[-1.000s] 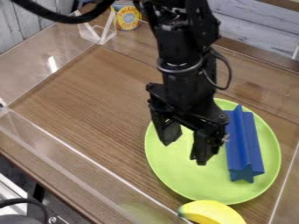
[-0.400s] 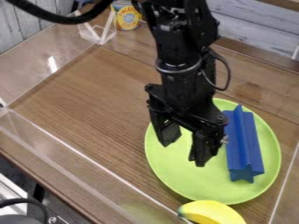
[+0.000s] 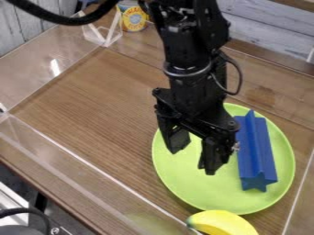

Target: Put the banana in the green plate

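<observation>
Evenly bright frame, soft indoor-looking light, slight blur.
Res is low: fine detail on the black arm (image 3: 196, 73) sinks into near-black, joints hard to separate. Pale glare streaks on the clear strip (image 3: 92, 174) along the near left side. Plate (image 3: 196, 179) reads bright and flat, only faint shading. Small can (image 3: 134, 17) at far side soft, label unreadable. Light source out of view.
</observation>
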`<state>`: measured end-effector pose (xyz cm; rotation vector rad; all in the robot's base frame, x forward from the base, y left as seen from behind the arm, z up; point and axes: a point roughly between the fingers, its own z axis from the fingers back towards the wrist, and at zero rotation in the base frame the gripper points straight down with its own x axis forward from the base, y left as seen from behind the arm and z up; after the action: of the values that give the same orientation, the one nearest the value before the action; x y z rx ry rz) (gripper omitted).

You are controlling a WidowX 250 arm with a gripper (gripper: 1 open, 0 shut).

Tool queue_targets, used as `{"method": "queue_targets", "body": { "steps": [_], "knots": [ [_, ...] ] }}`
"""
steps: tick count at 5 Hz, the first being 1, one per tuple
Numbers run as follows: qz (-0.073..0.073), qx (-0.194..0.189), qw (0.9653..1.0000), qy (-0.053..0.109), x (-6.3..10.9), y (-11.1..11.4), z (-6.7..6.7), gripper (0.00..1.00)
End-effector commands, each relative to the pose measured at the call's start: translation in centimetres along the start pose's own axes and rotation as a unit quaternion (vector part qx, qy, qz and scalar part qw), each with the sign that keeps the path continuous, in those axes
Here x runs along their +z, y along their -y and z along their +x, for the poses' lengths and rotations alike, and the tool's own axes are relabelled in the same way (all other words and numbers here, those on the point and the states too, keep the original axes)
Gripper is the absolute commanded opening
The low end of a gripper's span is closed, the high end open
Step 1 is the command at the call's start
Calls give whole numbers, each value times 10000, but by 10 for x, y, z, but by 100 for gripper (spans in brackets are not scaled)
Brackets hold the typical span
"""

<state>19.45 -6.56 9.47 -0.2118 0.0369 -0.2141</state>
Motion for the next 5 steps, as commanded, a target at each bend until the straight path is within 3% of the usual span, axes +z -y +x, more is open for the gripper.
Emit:
{"method": "queue_targets", "body": {
  "steps": [1,4,5],
  "knots": [
    [-1,15,9998,209,9,-1,4,100],
    [-9,7,9998,208,10,0,5,100],
    [-29,-349,9994,83,4,3,3,100]
  ]
}}
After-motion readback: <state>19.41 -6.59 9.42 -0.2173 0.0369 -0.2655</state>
